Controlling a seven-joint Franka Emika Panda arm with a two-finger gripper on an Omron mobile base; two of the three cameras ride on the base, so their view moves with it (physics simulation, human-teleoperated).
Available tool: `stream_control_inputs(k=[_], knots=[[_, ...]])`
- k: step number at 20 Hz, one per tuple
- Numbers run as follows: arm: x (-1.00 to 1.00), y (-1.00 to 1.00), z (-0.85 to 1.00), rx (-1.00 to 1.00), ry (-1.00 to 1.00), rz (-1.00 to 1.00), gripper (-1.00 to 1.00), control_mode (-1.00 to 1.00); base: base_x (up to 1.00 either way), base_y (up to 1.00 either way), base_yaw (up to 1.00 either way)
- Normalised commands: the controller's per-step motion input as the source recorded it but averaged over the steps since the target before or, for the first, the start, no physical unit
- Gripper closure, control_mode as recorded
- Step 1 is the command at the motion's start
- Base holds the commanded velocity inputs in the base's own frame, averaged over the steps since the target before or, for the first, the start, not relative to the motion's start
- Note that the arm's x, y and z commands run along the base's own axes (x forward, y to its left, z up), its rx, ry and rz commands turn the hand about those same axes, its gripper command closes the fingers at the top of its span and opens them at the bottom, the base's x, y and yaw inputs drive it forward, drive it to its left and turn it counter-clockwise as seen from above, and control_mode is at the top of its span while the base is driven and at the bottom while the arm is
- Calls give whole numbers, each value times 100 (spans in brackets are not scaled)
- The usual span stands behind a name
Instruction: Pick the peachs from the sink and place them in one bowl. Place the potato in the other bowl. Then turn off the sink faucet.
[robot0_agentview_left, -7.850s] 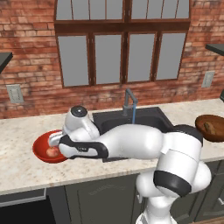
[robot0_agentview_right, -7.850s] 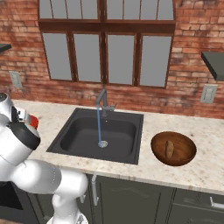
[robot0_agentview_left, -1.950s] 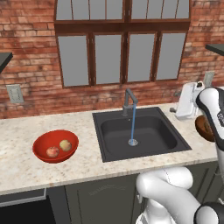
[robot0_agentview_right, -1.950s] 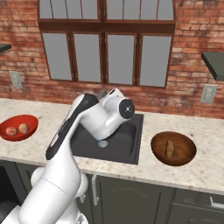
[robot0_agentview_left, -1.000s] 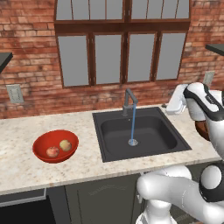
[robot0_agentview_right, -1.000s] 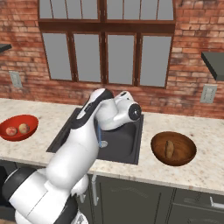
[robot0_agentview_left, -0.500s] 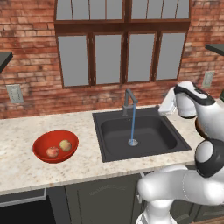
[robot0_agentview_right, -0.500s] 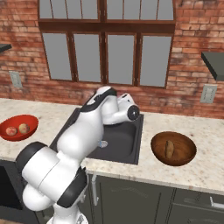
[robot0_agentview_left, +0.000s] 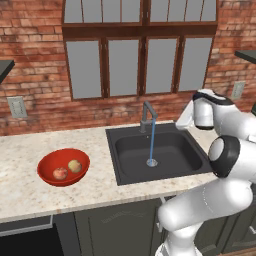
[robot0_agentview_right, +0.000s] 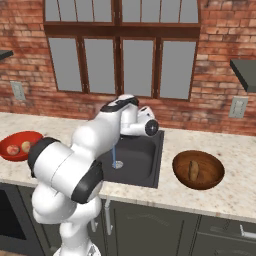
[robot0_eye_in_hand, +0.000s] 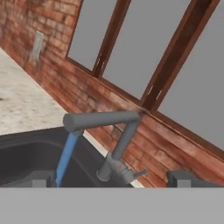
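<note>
Peaches (robot0_agentview_left: 67, 170) lie together in the red bowl (robot0_agentview_left: 49, 164) on the left counter in the left base view, so that step looks done; water runs from the faucet (robot0_agentview_left: 147, 116) into the sink (robot0_agentview_left: 127, 160). Right base view: the potato (robot0_agentview_right: 193, 170) sits in the brown bowl (robot0_agentview_right: 212, 178), also done. Hand view: the gripper (robot0_eye_in_hand: 111, 178) faces the faucet's base lever, jaws spread wide and empty. Only shutting off the water seems left.
</note>
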Motion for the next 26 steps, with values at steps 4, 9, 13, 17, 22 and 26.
stream_control_inputs(k=[4,9,13,17,22,26], knots=[[38,-20,-5,0,0,-2,-100,-100,0,0,0],[40,-11,-15,3,0,0,-100,-100,0,0,0],[43,-1,-26,3,0,0,-100,-100,0,0,0],[44,0,-31,4,0,0,-100,-100,0,0,0],[42,-9,-20,6,0,0,-100,-100,0,0,0],[49,-12,-15,8,0,0,-100,-100,0,0,0]])
